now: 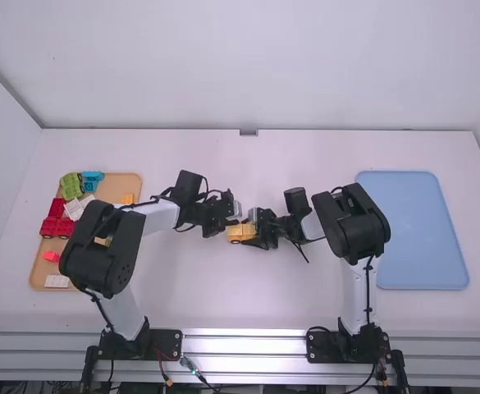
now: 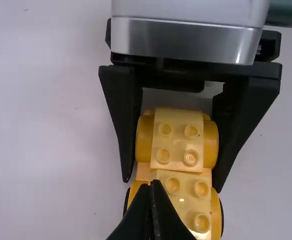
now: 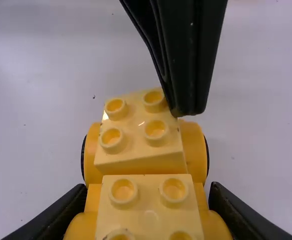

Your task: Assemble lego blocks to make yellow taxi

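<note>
Bright, diffuse light, soft shadows

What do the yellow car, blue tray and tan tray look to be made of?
The yellow car looks like hard plastic, lightly glossy: crisp moulded studs, small highlights. The blue tray seems smooth, matte plastic, going by its rounded corners and even colour. The tan tray looks matte; its plain surface leaves plastic or wood open.

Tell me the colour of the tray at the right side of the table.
The tray is light blue; it shows best in the high view.
</note>
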Controlling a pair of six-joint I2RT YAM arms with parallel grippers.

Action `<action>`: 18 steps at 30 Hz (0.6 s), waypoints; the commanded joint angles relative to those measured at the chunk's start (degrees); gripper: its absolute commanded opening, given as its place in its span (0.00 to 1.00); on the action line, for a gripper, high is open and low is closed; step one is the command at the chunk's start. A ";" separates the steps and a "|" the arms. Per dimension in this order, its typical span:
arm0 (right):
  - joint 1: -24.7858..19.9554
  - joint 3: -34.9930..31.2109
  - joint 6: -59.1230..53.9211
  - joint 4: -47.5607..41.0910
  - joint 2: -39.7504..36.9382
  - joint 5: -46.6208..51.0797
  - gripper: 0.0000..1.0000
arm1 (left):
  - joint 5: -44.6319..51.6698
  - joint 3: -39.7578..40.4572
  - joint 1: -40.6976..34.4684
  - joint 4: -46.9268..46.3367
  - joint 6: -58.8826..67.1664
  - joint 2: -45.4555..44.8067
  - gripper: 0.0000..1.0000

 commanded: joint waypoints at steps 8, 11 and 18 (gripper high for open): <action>-0.11 0.50 0.11 0.17 0.74 -1.18 0.47 | -0.66 -0.83 -1.62 -0.50 -0.37 1.20 0.02; -0.11 0.48 0.11 0.20 0.74 -1.18 0.47 | -0.61 -0.83 -1.60 -0.22 -0.37 1.20 0.02; -0.11 0.44 0.11 0.17 0.74 -1.07 0.47 | -0.42 -0.57 -1.55 1.46 -0.42 1.16 0.02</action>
